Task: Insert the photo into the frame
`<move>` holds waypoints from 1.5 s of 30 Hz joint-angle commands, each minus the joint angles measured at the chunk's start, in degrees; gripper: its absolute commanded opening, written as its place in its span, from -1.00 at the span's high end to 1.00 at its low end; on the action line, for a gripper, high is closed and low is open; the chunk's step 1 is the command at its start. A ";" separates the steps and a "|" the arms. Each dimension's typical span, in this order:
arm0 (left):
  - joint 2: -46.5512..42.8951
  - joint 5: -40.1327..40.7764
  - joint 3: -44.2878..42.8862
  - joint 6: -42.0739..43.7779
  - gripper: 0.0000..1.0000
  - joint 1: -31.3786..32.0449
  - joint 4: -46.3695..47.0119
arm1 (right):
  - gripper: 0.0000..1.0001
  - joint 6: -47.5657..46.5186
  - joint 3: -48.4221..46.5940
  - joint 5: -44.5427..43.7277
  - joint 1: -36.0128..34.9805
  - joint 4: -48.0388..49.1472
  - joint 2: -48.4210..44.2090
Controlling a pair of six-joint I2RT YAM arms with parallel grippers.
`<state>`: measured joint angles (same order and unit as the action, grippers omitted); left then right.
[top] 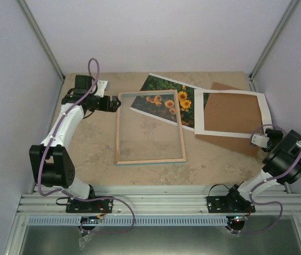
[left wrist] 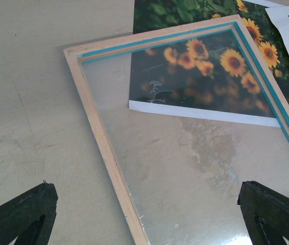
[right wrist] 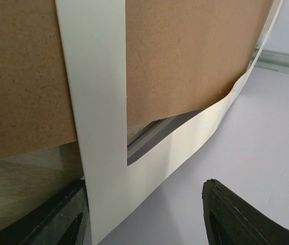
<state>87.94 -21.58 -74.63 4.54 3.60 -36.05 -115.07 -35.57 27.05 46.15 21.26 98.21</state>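
Four flat pieces are lying on the beige mottled worktop (top: 86, 154), with two arms reaching in from its near edge. The large, thin rectangular picture frame (top: 150, 160) of light wood, with a bright blue front and a clear pane, is resting at the centre with its wooden back facing up. The rectangular photo (top: 162, 85) of orange-yellow flowers on dark green foliage, edged in thin white, is lying flat and slightly askew behind the frame. The frame's far right corner is overlapping the photo's near left part, so several blooms are showing through the pane. The photo's right end is passing beneath the left strip of a white cut-out paper mat (top: 198, 117), which is sitting on a tilted brown backing board (top: 230, 114) at the right. The left fingers (top: 110, 104) are hovering near the frame's far left corner, spread wide and holding nothing. The right fingers (top: 257, 139) are standing apart at the mat's near right corner. In the wrist view that corner is curling away from the board and lying against one finger, while the other finger is standing clear of it.
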 commanded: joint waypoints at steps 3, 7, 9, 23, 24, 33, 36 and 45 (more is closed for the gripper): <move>0.50 0.81 -1.74 -0.25 -0.99 0.18 -0.11 | -0.07 -3.89 1.70 5.54 -3.97 -8.76 0.85; 0.29 1.23 -1.54 -0.23 -0.99 0.19 -0.04 | 0.17 -2.54 2.09 6.07 -5.01 -7.69 1.16; 0.17 1.08 -1.44 -0.18 -0.99 0.21 -0.17 | 0.39 -1.68 1.80 6.13 -5.05 -7.52 1.19; 0.13 1.00 -1.95 0.12 -0.99 0.18 0.03 | 0.99 3.27 -4.37 5.60 -3.88 -18.02 -11.53; 0.13 1.08 -1.98 0.13 -0.99 0.18 0.16 | 0.99 3.41 -4.60 5.94 -3.89 -18.80 -12.89; -0.18 -0.88 -2.59 0.84 -0.99 0.25 0.19 | 0.62 4.36 -10.94 6.98 -6.23 -35.56 -17.06; -0.34 -1.43 -1.97 1.47 -0.99 0.68 0.10 | 0.10 10.13 -10.17 4.73 -11.02 -37.14 -18.45; 0.18 -1.66 -0.10 1.38 -0.99 2.63 1.19 | -0.39 37.77 -11.01 -2.40 -33.42 -41.01 -17.16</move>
<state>88.16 -22.41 -75.61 5.41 4.78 -35.97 -94.00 -44.62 27.70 19.16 -15.25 78.76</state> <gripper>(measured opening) 0.994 0.682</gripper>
